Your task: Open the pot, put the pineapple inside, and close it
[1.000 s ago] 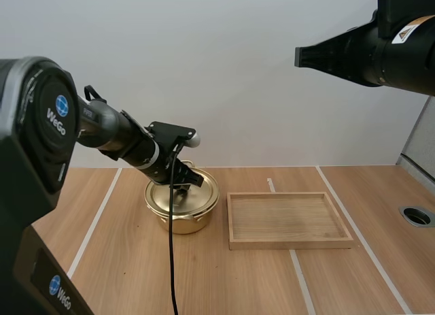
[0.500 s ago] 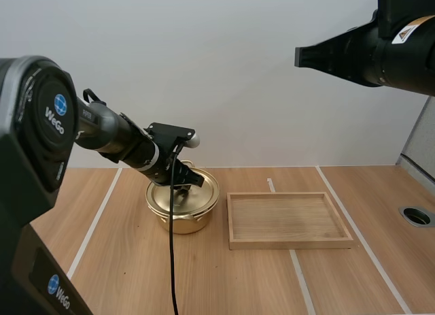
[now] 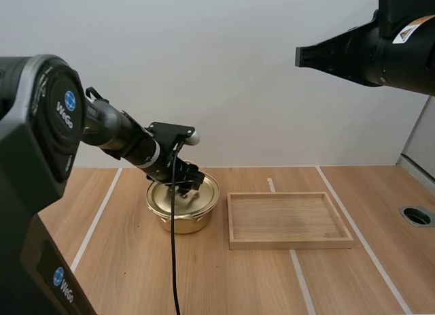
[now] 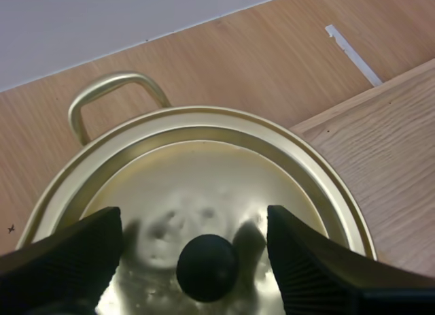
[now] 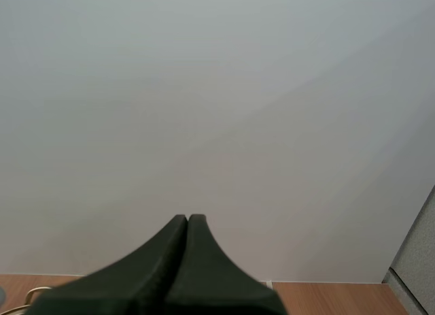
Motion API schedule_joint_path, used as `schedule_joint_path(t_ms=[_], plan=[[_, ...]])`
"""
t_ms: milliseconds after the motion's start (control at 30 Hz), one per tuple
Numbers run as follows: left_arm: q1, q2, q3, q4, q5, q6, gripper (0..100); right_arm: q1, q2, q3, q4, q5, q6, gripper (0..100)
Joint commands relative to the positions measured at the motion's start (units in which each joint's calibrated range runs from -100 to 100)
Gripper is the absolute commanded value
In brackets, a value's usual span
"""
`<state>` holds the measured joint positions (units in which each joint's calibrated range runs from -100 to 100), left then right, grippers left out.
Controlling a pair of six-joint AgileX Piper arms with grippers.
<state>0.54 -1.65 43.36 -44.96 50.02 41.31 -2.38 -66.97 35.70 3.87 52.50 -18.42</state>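
A golden pot [image 3: 178, 218] stands left of the table's middle with its lid [image 3: 185, 194] on it. My left gripper [image 3: 188, 183] hangs low over the lid. In the left wrist view my left gripper [image 4: 196, 223] is open: its two fingers [image 4: 68, 254] stand wide apart on either side of the lid's black knob [image 4: 207, 267] and touch nothing. The lid [image 4: 204, 172] lies level inside the pot's rim, and one looped pot handle [image 4: 112, 97] shows beyond it. My right gripper [image 5: 187, 221] is shut on nothing, raised high and facing the wall; its arm [image 3: 370, 46] is at the upper right.
A shallow wooden tray [image 3: 290, 243] lies just right of the pot, its corner [image 4: 387, 145] close to the pot's rim. White tape lines cross the table. A round hole [image 3: 416, 216] sits near the table's right edge.
My left gripper has opened and let go of the lid's knob; the lid rests on the pot. The right arm has not moved.
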Motion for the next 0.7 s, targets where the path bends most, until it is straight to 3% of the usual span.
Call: schedule_joint_path(t_ms=[0, 233, 667], plan=[[-0.08, -2.19, -2.39, 0.01, 5.73, -1.68, 100, -0.29, -0.62, 0.16, -0.34, -0.23, 0.17, 0], [-0.08, -10.88, -7.28, -0.24, 9.54, -3.19, 100, -0.29, -0.62, 0.16, -0.34, -0.23, 0.17, 0], [-0.08, -28.51, -7.48, -0.02, -1.81, -4.96, 100, -0.29, -0.62, 0.16, -0.34, -0.23, 0.17, 0]])
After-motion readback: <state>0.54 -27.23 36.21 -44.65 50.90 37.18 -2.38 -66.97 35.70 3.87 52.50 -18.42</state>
